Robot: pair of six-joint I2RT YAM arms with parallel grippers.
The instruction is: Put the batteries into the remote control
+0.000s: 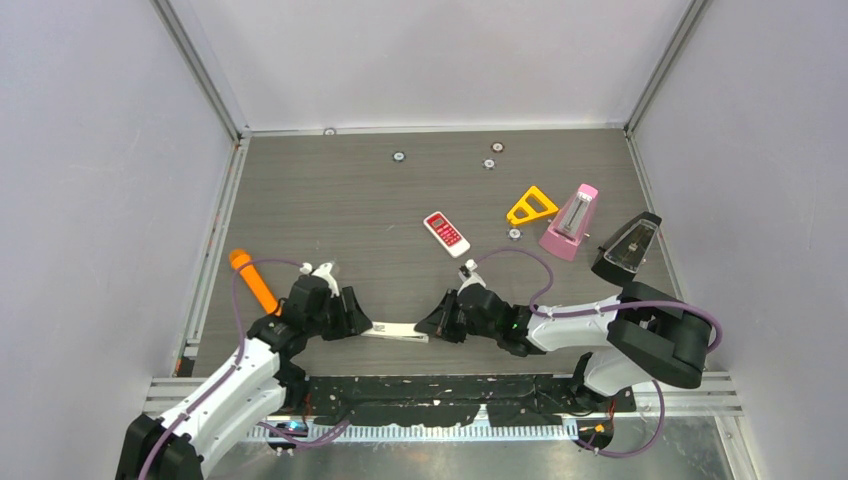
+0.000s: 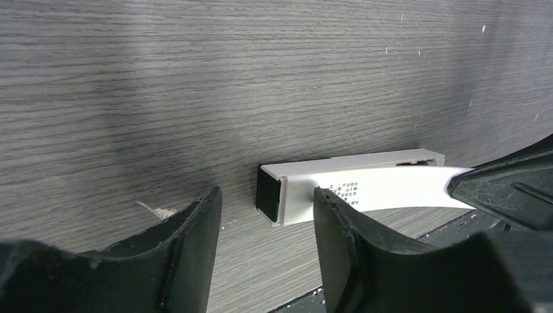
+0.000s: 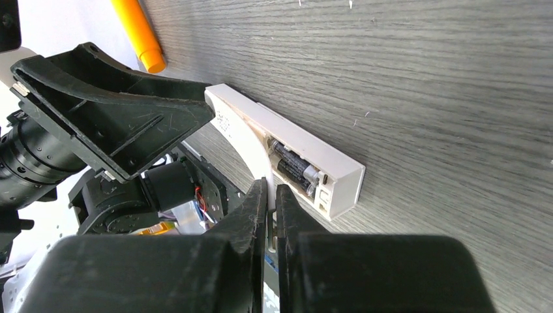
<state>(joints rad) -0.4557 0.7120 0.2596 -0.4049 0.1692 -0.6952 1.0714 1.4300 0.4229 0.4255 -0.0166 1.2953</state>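
The white remote control (image 1: 395, 331) lies near the front edge, between my two grippers. Its battery bay faces up, and two dark batteries (image 3: 293, 166) lie side by side in it. A thin white battery cover (image 3: 251, 140) curves up from the remote, and my right gripper (image 3: 270, 195) is shut on its edge. My left gripper (image 2: 267, 197) stands open at the remote's dark other end (image 2: 269, 193), which sits just beyond the gap, with the right finger (image 2: 332, 222) close against the remote's side.
An orange cone-ended stick (image 1: 254, 282) lies left of the left arm. Mid-table there is a small red-and-white keypad device (image 1: 446, 233). At the right stand a yellow triangle (image 1: 531, 206), a pink metronome (image 1: 570, 222) and a black metronome (image 1: 626, 246). Small metal rings (image 1: 398, 156) dot the far side.
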